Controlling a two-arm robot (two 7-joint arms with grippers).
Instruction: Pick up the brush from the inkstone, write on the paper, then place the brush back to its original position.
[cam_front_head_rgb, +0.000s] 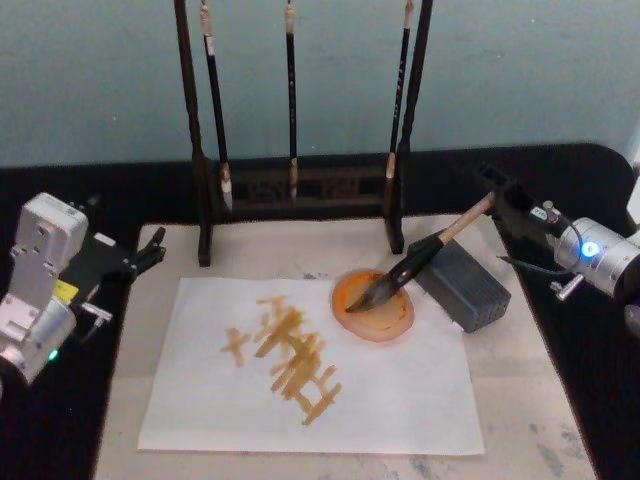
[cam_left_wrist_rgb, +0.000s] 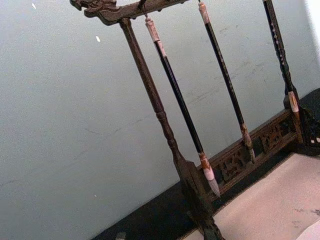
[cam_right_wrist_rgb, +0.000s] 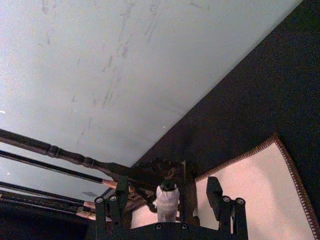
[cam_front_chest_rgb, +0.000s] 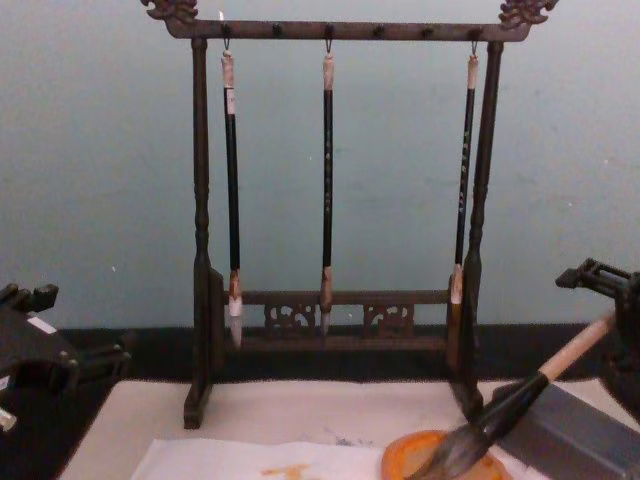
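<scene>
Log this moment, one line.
right gripper: open around brush handle | brush: bristles in inkstone, leaning on grey block | left gripper: parked left

Head view: set high, aimed forward and down onto the rack (cam_front_head_rgb: 300, 188).
Chest view: set low, aimed level at the rack's front; its full height is seen.
Left wrist view: held close by the rack's left post, tilted, aimed about level.
Right wrist view: held off the rack's right end, aimed at the wall (cam_right_wrist_rgb: 125, 60) behind it.
Shared: the rack by all four; the inkstone (cam_front_head_rgb: 373, 305) before it by head and chest.
</scene>
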